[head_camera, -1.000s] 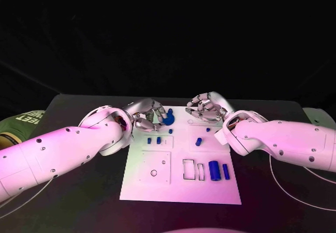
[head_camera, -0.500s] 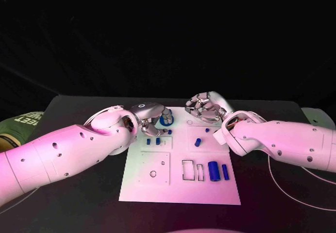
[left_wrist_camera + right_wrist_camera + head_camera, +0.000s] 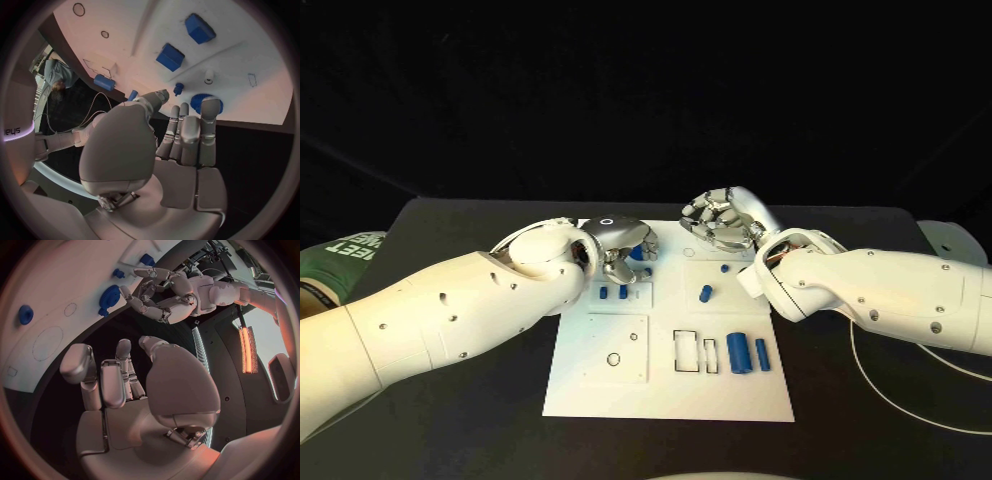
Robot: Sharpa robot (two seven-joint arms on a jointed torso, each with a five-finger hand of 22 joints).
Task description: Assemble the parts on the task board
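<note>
The white task board (image 3: 668, 385) lies mid-table. A round blue disc (image 3: 636, 253) sits near its far left corner, with my left hand (image 3: 619, 243) just over it, fingers partly curled and holding nothing. In the left wrist view the fingertips (image 3: 210, 106) reach to the disc (image 3: 197, 101), beside a small blue peg (image 3: 178, 89). My right hand (image 3: 718, 221) hovers at the board's far edge, empty, its fingers partly curled in the right wrist view. Two small blue parts (image 3: 613, 292) and another (image 3: 707, 293) stand mid-board; two longer blue parts (image 3: 749, 353) lie at the right.
Empty outlined recesses (image 3: 691, 351) and a square plate with small holes (image 3: 619, 345) take up the near half of the board. A person in a green shirt is at the table's left edge. A white cable (image 3: 877, 375) trails on the right.
My left arm has rolled and its hand has turned and drawn in over the blue disc. The right hand has barely moved.
</note>
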